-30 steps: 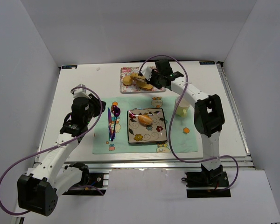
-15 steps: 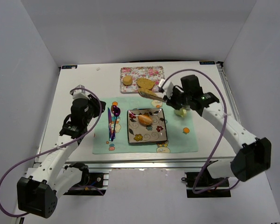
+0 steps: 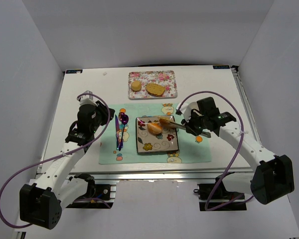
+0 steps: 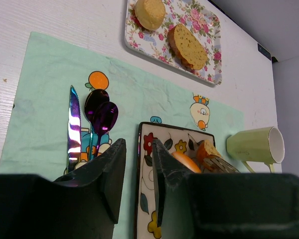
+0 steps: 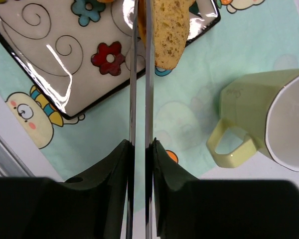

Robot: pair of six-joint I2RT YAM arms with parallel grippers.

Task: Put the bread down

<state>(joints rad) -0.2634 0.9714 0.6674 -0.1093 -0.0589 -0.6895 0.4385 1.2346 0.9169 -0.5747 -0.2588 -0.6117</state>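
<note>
My right gripper point(image 3: 189, 126) point(image 5: 139, 144) is shut on metal tongs point(image 5: 139, 89). The tongs pinch a toasted bread slice point(image 5: 169, 30) point(image 3: 165, 121) just over the far right corner of the square flowered plate point(image 3: 159, 145) point(image 5: 50, 74). An oval roll point(image 3: 155, 128) point(image 4: 185, 160) lies on that plate. A round roll point(image 3: 135, 85) and another slice point(image 3: 155, 89) lie on the floral tray point(image 3: 170, 79) at the back. My left gripper point(image 3: 103, 115) point(image 4: 138, 149) is slightly open and empty, above the placemat left of the plate.
A pale green mug point(image 5: 269, 129) point(image 4: 251, 144) stands upright just right of the plate. A knife point(image 3: 116, 132) and purple spoons point(image 3: 123, 123) lie on the mint placemat point(image 3: 109, 154) left of the plate.
My right gripper has carried the tongs and a bread slice from the back tray forward to the square plate. The left arm has hardly moved.
</note>
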